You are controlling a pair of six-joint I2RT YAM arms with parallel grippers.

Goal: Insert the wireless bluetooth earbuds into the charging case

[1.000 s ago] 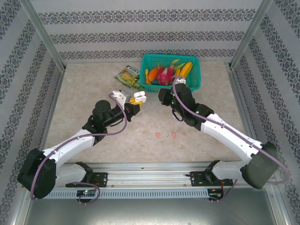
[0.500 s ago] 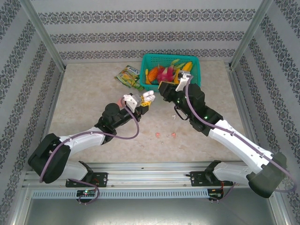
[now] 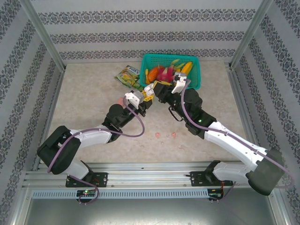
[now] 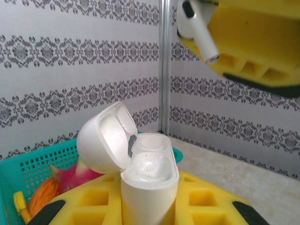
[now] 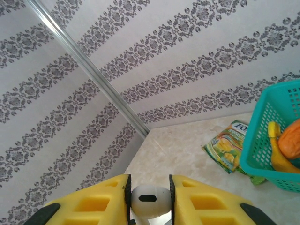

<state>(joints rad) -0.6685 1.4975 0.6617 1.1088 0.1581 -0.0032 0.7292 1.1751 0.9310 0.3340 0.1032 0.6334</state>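
My left pincer (image 4: 150,202) is clenched on the lower body of the white case (image 4: 150,180), which stands upright between its fingers with the lid (image 4: 104,139) hinged back to the left and the mouth facing up. My right pincer (image 5: 149,190) grips a white earbud (image 5: 149,199) by its rounded head. From the left wrist, that earbud hangs above the left pincer and to its right, well clear of the case, with its stem slanting down.

I judge the earbud to be very light, hard and glossy, so it could easily twist or squirt out of the pads. A hold across the head is right, because it leaves the stem free to enter first. The case is stiff too, but smooth and rounded, so a downward push could make it slide. Gripping it low on the body leaves the lid and the sockets open. The stem needs to be brought nearer vertical before it goes in.

Two pink marks (image 3: 158,135) lie on the table, below and nearer the arm bases than both pincers.
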